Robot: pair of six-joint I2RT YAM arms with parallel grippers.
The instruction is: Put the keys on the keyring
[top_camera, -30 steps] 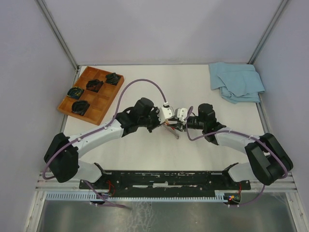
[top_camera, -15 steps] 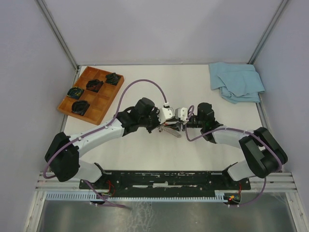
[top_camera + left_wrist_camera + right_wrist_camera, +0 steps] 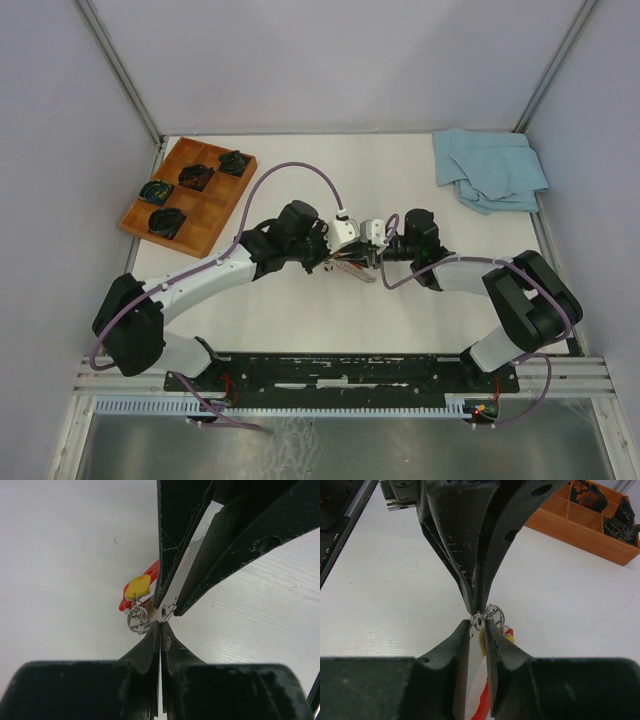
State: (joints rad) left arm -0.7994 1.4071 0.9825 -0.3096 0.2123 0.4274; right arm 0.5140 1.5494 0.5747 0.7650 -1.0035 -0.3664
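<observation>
Jaws meet tip to tip at the middle of the counter (image 3: 300, 310) in the top view. There the left arm (image 3: 200, 275) and right arm (image 3: 470, 278) hide most of the keyring (image 3: 357, 268), and only a sliver of silver and red shows beneath them. Since a second ago the right arm's elbow has swung inward to the left, and the right jaws have narrowed. At far left a wooden tray (image 3: 215, 212) holds black coiled items (image 3: 165, 221); a blue cloth (image 3: 490, 168) lies far right.

From the left wrist, the left jaws are pressed fully together on the keyring's thin wire, which is hard to make out at their tips. Just left of them in the air hang the yellow-headed key (image 3: 138, 586), the red strap (image 3: 154, 570), partly hidden behind the right jaws, and a round silver tag (image 3: 136, 619).

From the right wrist, the right jaws stand a narrow gap apart, bracketing the wire. Whether they touch it I cannot tell. Blurred yellow and red show between them.
</observation>
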